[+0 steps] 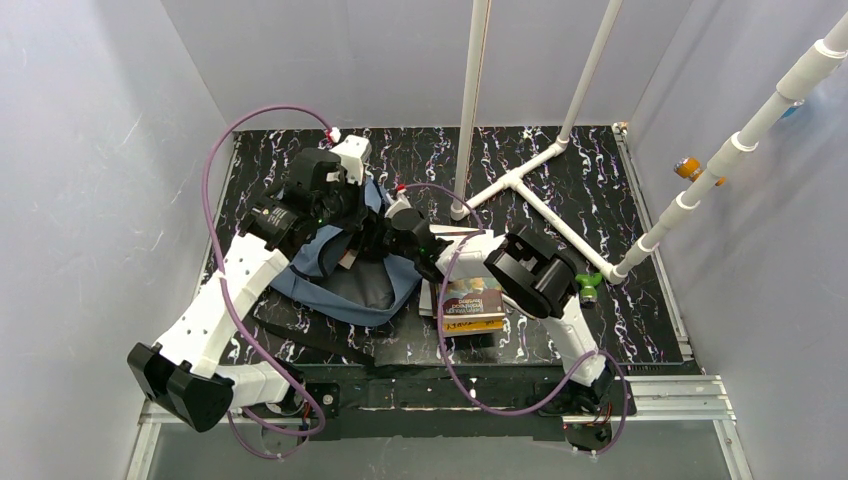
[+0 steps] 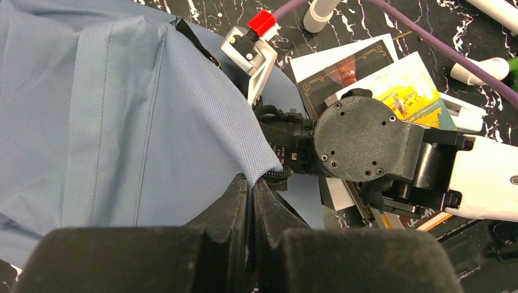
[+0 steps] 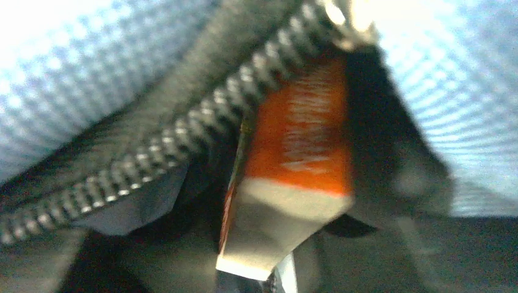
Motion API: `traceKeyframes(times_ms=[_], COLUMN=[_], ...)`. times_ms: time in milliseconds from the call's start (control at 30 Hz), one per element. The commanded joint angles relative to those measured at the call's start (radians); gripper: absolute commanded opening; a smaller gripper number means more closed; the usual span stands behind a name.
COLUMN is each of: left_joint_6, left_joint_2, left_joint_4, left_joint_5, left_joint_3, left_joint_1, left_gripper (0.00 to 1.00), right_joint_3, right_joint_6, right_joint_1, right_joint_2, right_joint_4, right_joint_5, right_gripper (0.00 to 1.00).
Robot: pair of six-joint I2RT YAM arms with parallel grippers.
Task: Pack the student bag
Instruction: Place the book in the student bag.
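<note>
One student bag (image 2: 122, 110), one book stack (image 1: 472, 300), left gripper (image 2: 249, 180) and right gripper (image 2: 282, 148).

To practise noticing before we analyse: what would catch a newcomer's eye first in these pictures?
The blue backpack lies left of the table's centre, and the left gripper pinches the edge of its opening, shut on the fabric. The right arm reaches into that opening, where an orange book shows just past the zipper. A stack of books lies on the table to the backpack's right.
</note>
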Motion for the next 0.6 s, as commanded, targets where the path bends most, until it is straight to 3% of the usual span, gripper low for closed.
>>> traceKeyframes(times_ms=[0, 133, 200, 400, 567], left_joint_6=[-0.02, -0.017, -0.019, -0.022, -0.026], left_joint_2=[-0.059, -0.076, -0.077, -0.082, -0.1], left_joint_4=[0.059, 0.071, 0.073, 0.072, 0.068], left_joint_5=[0.024, 0.011, 0.014, 0.018, -0.055], left_joint_3=[-0.013, -0.038, -0.043, -0.05, -0.07], left_joint_1=[-0.002, -0.002, -0.002, -0.003, -0.002], left_gripper=[0.0, 0.0, 0.0, 0.0, 0.0], right_joint_3=[-0.023, -0.113, -0.121, -0.099, 0.13], right_joint_6=[-0.059, -0.083, -0.106, -0.106, -0.133], right_joint_1=[-0.002, -0.019, -0.02, -0.018, -0.011], right_joint_2=[-0.074, -0.17, -0.197, -0.156, -0.009], right_joint_4=[-0.037, -0.114, -0.156, -0.134, -0.142], right_joint_5=[0.053, 0.02, 0.008, 0.017, -0.061], right_gripper=[0.61, 0.77, 0.79, 0.73, 0.65])
